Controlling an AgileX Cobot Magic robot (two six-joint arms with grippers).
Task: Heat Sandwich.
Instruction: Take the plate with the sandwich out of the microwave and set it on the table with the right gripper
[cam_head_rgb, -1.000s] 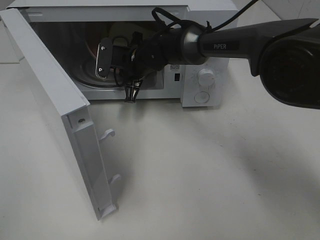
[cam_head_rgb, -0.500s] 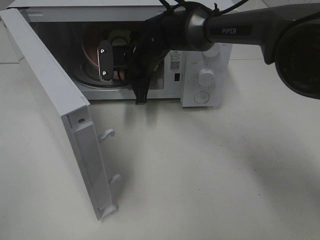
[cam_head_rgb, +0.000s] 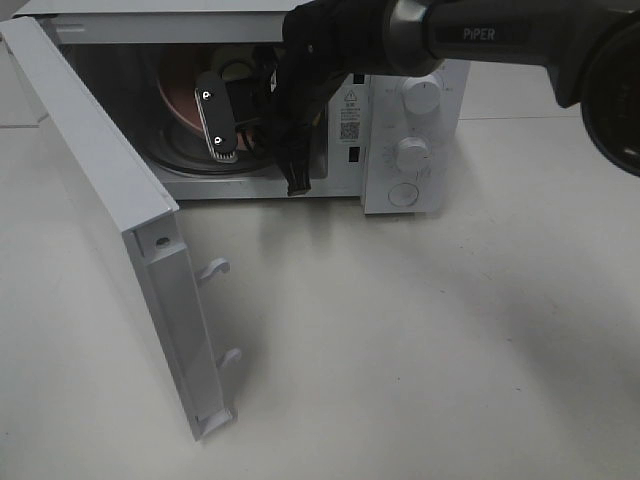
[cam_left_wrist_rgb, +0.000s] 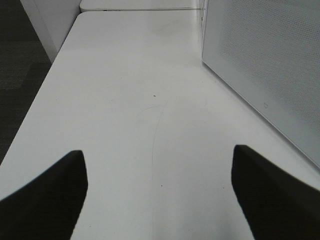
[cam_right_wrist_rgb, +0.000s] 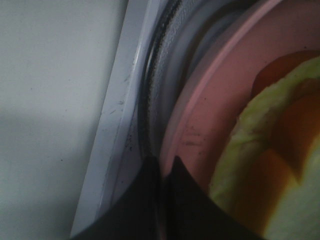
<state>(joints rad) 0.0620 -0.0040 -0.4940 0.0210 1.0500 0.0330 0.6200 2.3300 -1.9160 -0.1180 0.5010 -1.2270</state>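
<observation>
Compared with one second ago, the right arm (cam_head_rgb: 470, 35) has lifted and drawn back toward the right of the high view, so both dials of the microwave (cam_head_rgb: 415, 150) are now uncovered, and the right gripper (cam_head_rgb: 218, 118) sits a little higher in the oven mouth.

As far as I can judge, the plate is now being taken out of the microwave. The pink plate (cam_right_wrist_rgb: 210, 120) is being lifted off the glass turntable (cam_right_wrist_rgb: 152, 100) by the right gripper, and the sandwich (cam_right_wrist_rgb: 260, 165) rests on it, with its pale green filling and brown crust visible in the right wrist view. What is left: to bring the plate with the sandwich out of the microwave and set it down.

The jaws of the right gripper are closed on the rim of the pink plate. Their tips grip the rim of the plate between them; the sandwich is farther in on the plate, near the tips but apart from them.

The left gripper (cam_left_wrist_rgb: 157, 195) has its jaws spread wide and empty. It hangs over the bare white table (cam_left_wrist_rgb: 125, 100), beside the outer face of the open door, away from the sandwich
</observation>
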